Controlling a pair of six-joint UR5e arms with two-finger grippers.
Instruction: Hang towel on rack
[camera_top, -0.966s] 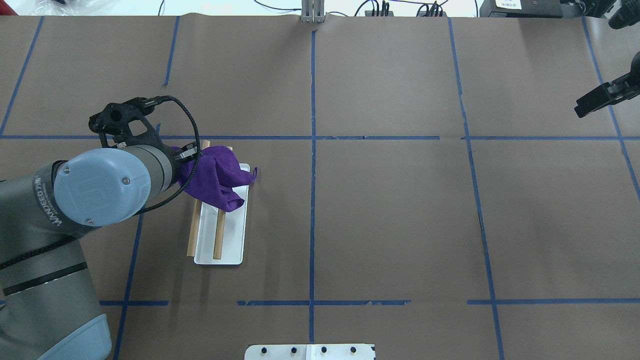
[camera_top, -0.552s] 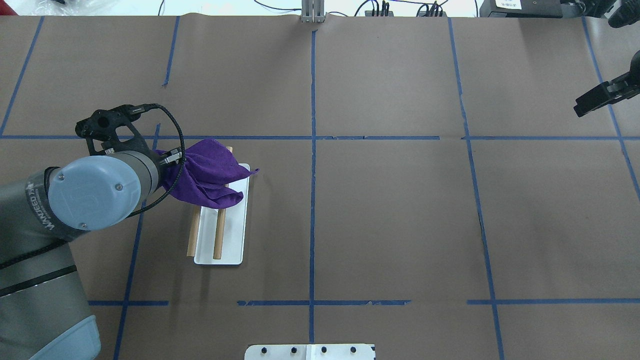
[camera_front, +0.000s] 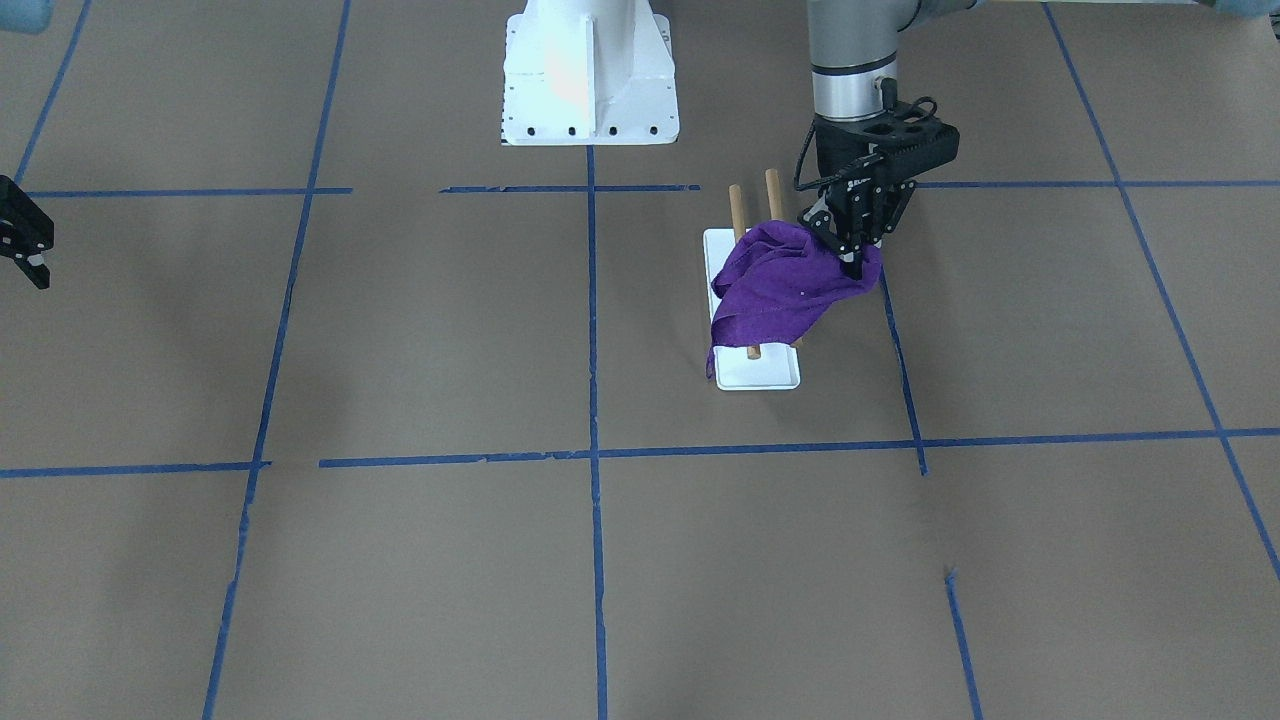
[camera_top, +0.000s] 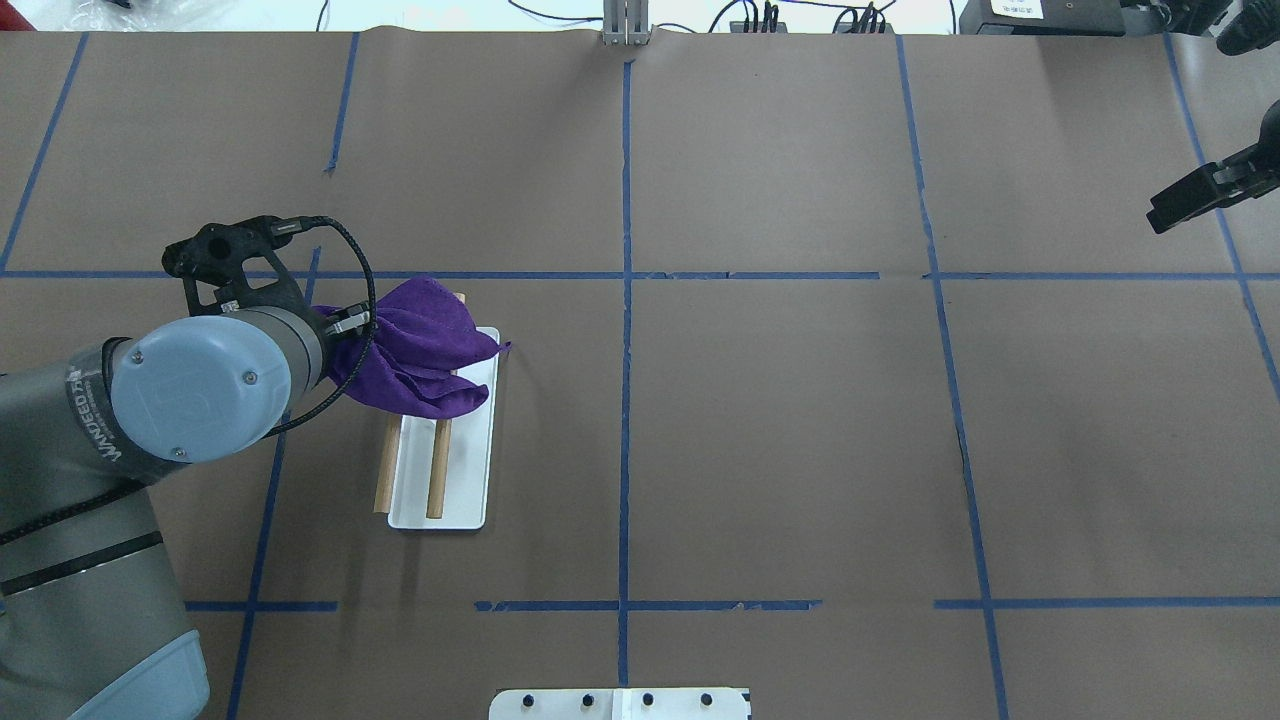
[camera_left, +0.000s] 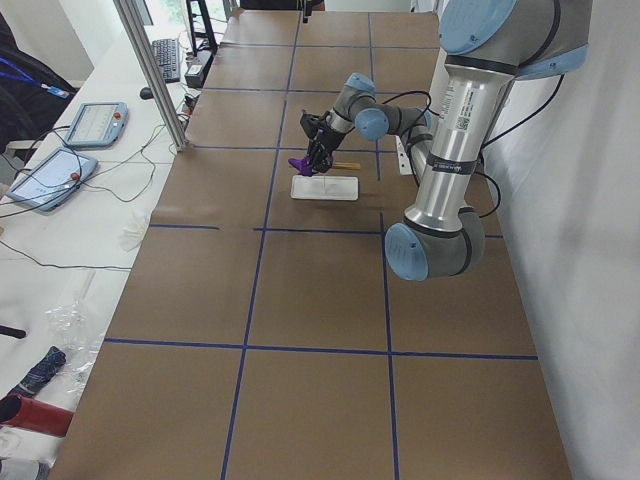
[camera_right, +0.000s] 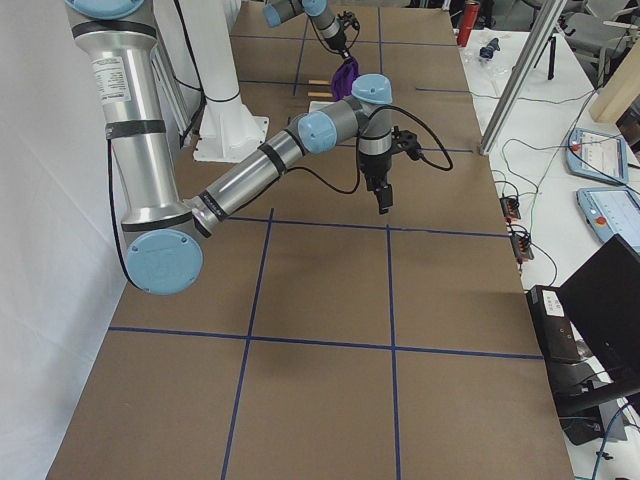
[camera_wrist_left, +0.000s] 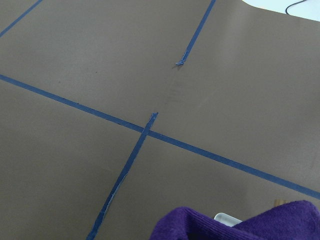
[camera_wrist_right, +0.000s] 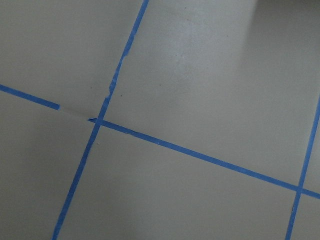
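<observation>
Two brown rods (camera_top: 437, 470) of the rack (camera_top: 468, 480), toward the counter's (camera_top: 800, 450) left edge, have the purple towel (camera_top: 420, 350) bunched over their far ends, the left end effector (camera_front: 853, 263) is clamped on the towel, and the right end effector (camera_top: 1168, 213), near the right edge, is open.

On my feed the towel (camera_top: 420, 345) reads as soft purple cloth, napped and matt. The rack (camera_top: 465, 470) has two bare wooden rods (camera_top: 436, 480) over a smooth white base (camera_front: 760, 375) with a slight sheen. I see the desk (camera_top: 780, 420) covered in matt brown paper, lined with blue tape (camera_top: 625, 400). The left claw (camera_front: 850, 262) looks like matt black plastic. The left arm (camera_top: 200, 385) is satin grey metal with smooth pale-blue caps. The pedestal (camera_front: 588, 80) is glossy white-painted metal.
</observation>
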